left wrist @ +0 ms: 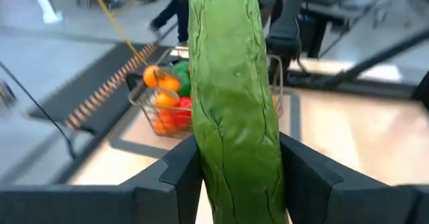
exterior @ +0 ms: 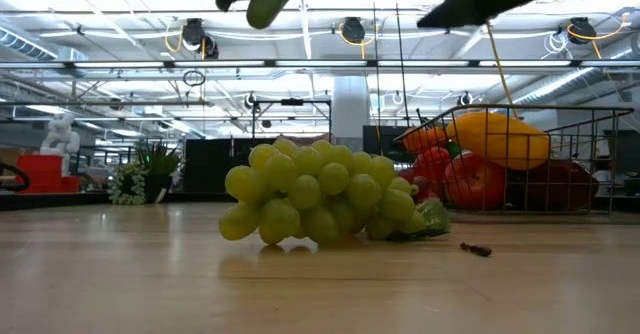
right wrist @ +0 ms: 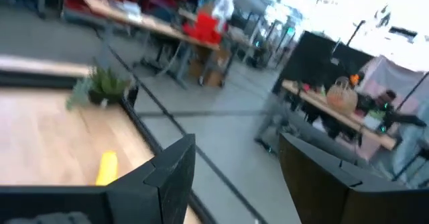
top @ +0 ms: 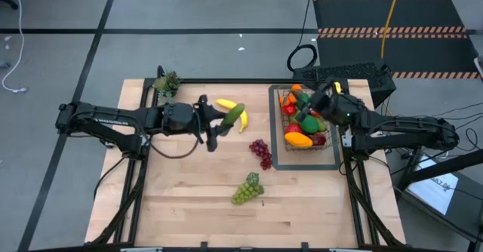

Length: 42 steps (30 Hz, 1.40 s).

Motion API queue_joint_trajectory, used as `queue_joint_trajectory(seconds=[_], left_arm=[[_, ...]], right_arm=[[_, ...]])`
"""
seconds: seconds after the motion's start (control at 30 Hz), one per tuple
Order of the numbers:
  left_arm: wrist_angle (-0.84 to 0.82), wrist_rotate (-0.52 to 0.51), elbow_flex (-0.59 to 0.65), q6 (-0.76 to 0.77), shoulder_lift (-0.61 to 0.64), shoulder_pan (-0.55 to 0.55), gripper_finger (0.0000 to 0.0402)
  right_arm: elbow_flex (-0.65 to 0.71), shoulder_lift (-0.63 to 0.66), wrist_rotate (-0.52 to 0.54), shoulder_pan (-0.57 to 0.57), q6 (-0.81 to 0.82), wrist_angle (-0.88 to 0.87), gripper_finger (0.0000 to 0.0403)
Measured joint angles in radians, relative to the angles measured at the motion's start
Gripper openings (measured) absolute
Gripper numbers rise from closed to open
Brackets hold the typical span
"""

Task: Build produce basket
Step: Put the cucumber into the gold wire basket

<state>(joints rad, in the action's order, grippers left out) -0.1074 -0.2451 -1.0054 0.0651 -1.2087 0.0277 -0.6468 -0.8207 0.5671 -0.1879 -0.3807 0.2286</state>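
Note:
My left gripper hangs above the table's middle, shut on a green cucumber, also seen from above. Just beyond it a yellow banana lies on the wood. Purple grapes and green grapes lie nearer the front. The wire basket at the right holds oranges, red fruit and a mango. My right gripper is open above the basket's far end, with nothing between its fingers. My left gripper pinches the cucumber's two long sides between its two fingers. The fingers come nearly level from the table's left and lie along the cucumber, which reaches out past their tips toward the basket. The cucumber is lifted clear of the table.
The basket stands inside a flat grey outline. A small potted plant sits at the far left corner. A small dark bit lies on the wood near the green grapes. Bare wood spreads along the near edge and the left.

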Motion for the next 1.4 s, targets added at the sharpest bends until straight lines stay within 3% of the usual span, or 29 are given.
queue_joint_trajectory(seconds=[0.23, 0.33, 0.47, 0.67, 1.03, 1.4], left_arm=[[-0.003, 0.037, 0.000, 0.368, 0.000, 0.000, 0.0166], [-0.003, 0.052, 0.000, 0.435, 0.000, 0.007, 0.0166], [-0.001, 0.052, 0.000, 0.306, 0.000, 0.008, 0.0166], [0.006, -0.031, 0.000, 0.097, 0.000, 0.007, 0.0166], [0.082, -0.079, -0.001, -0.126, -0.009, 0.005, 0.0166], [0.142, -0.075, -0.002, -0.159, -0.070, -0.034, 0.0166]], right_arm=[[0.000, -0.004, -0.138, 0.000, -0.038, 0.145, 0.0208], [0.000, -0.016, -0.189, 0.000, -0.052, 0.203, 0.0208], [0.000, -0.050, -0.233, -0.001, -0.051, 0.282, 0.0208], [0.000, -0.150, -0.263, -0.001, 0.000, 0.393, 0.0208], [0.000, -0.364, -0.521, 0.000, 0.157, 0.590, 0.0208], [0.000, -0.493, -0.574, 0.002, 0.259, 0.722, 0.0208]])
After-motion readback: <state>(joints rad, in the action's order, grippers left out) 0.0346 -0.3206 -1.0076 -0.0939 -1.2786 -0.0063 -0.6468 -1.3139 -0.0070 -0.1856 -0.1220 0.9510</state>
